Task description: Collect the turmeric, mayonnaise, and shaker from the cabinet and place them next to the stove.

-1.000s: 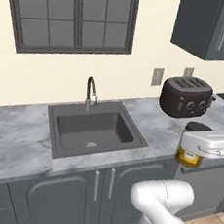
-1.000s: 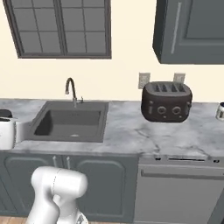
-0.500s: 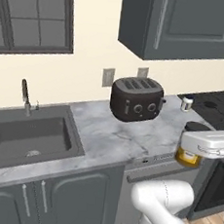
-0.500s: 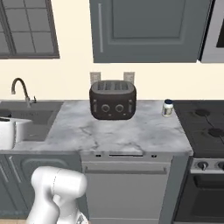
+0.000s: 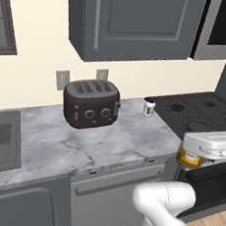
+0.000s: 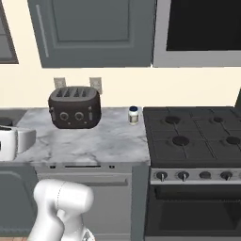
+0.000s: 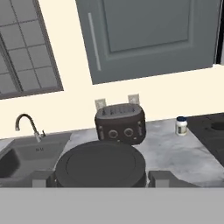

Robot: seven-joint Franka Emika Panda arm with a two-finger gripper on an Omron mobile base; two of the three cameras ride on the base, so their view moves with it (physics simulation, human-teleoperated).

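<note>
One turmeric (image 5: 189, 158) jar, amber-yellow with a dark lid, sat clamped in the end effector (image 7: 100, 178), held out in front of the stove's (image 6: 193, 136) front edge; in the hand view its round dark lid filled the space between the two dark fingertips (image 7: 164, 178), which pressed against it on either side, jaws partly spread around the jar. One mayonnaise (image 6: 133, 115) jar, white with a blue lid, stood upright on the grey marbled bench (image 6: 94, 143), just beside the stove's left edge and well apart from the held jar. One black four-slot toaster (image 6: 74, 107) stood further left on the bench, against the cream wall below two outlets (image 6: 77, 84). Above hung one dark slate cabinet (image 6: 92, 30) with doors closed and a silver bar handle. A sink (image 7: 30, 151) with a curved faucet lay left, under a window (image 7: 24, 52).
</note>
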